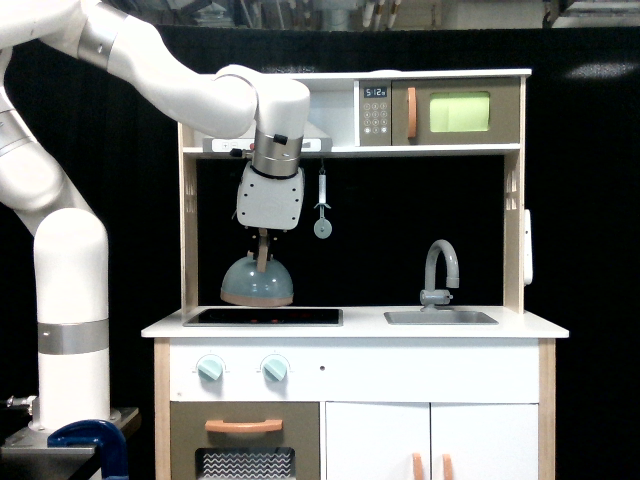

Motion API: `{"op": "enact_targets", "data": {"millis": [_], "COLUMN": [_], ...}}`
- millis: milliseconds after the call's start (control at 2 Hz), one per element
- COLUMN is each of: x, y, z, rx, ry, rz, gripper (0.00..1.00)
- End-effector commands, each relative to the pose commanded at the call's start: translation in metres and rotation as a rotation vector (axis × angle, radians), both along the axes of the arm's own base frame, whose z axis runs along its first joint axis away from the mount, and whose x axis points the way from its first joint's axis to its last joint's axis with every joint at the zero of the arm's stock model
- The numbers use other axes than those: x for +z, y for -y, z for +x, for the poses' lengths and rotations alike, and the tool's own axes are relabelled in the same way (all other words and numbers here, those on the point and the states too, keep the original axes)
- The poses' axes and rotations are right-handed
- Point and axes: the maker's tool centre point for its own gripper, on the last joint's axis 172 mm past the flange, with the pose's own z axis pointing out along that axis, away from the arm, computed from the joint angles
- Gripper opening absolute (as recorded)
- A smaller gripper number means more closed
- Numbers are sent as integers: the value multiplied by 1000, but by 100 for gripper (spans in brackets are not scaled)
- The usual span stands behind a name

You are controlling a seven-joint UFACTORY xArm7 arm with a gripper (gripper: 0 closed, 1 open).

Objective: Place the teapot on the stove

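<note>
Now the end effector [263, 243] points straight down, clamped on the teapot's [257, 281] upright wooden handle. From the exterior view's left, the white arm reaches across under the hood shelf. Base down, the teapot hangs level, just above the stove's [263, 317] left part, not touching.

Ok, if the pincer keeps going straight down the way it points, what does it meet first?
The pincer points down, shut on the teapot handle. Straight below, the teapot's base would likely meet the stove first, near its left half in the exterior view; depth is unclear from this view.
</note>
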Motion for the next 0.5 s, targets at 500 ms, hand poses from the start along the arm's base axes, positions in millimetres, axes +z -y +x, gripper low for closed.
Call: {"op": "enact_targets", "data": {"millis": [500], "x": [-10], "y": [-31], "z": [-24], "rx": [0], "ry": [0], "rz": [0], "gripper": [0]}}
